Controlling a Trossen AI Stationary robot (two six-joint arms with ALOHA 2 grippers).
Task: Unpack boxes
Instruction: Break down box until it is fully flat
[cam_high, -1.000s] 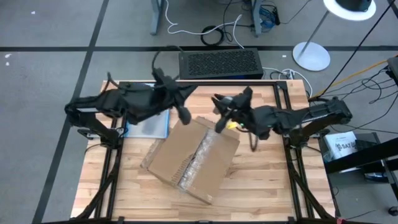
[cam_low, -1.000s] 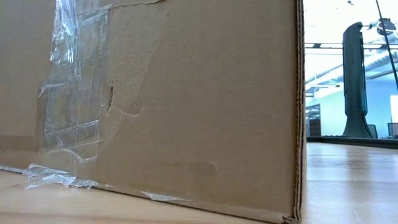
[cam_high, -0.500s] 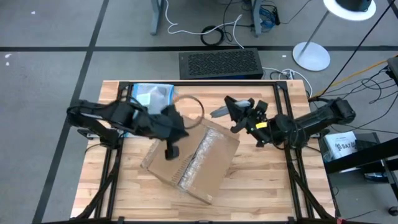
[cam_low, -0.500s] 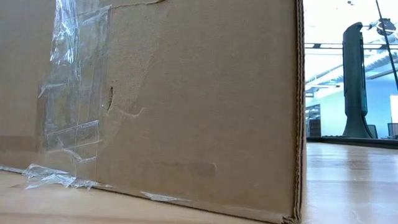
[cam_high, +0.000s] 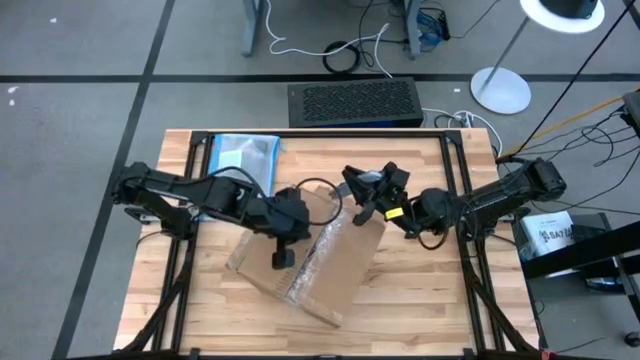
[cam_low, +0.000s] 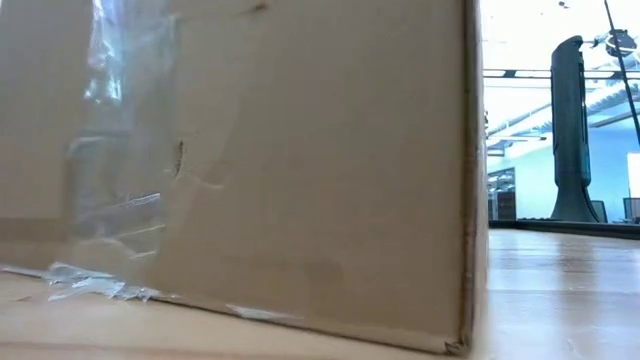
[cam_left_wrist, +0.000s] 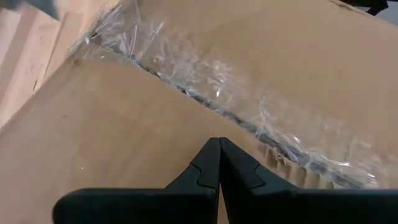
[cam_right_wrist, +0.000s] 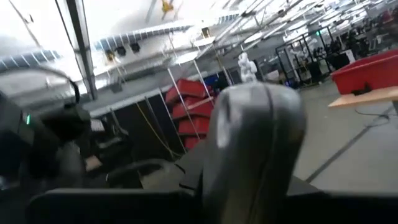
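Left pincer (cam_high: 279, 258) has swung down onto the box (cam_high: 330, 262) top, tips pressed together, holding nothing, just short of the taped seam (cam_left_wrist: 249, 112). Right pincer (cam_high: 362, 196) stays near the box's far corner, clamped on a grey tool (cam_right_wrist: 252, 143). Box mid-desk (cam_high: 420, 300), still sealed: cutting seems imminent.

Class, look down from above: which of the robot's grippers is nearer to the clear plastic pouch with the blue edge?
Left. The left gripper is over the brown cardboard carton, below the clear plastic pouch with the blue edge; the right gripper sits farther, at the carton's far right corner.

Even bright light; right wrist view motion-blurred.
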